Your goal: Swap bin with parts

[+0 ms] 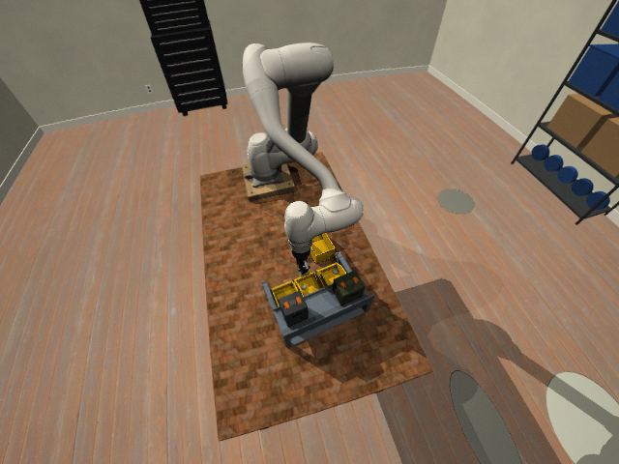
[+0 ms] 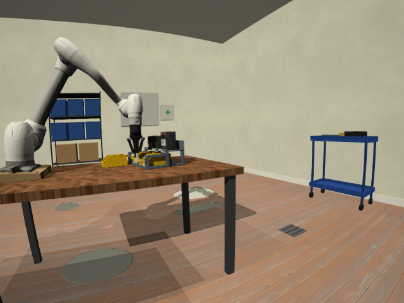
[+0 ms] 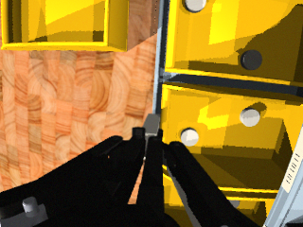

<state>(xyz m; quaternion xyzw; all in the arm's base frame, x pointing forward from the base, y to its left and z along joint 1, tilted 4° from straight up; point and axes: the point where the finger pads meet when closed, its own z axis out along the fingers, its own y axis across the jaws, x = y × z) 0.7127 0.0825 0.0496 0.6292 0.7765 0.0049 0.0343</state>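
Note:
A small grey shelf (image 1: 319, 305) stands on the wooden table. Three yellow open bins sit side by side in its front row, facing the arm. The middle bin (image 1: 307, 282) holds round white parts and shows in the wrist view (image 3: 222, 135). The bin beside it (image 3: 234, 22) holds a white and a dark part. An empty yellow bin (image 1: 322, 247) stands upright on the table in front of the shelf, also in the wrist view (image 3: 57, 3). My gripper (image 3: 153, 123) points down, shut and empty, with its fingertips at the middle bin's front edge by the shelf's grey lip. It also shows in the top view (image 1: 302, 268).
Two black boxes (image 1: 293, 309) (image 1: 348, 289) sit on the shelf's top board. The arm's base (image 1: 267, 177) is at the far end of the table. A blue cart (image 2: 342, 163) and a storage rack (image 2: 75, 127) stand away from the table.

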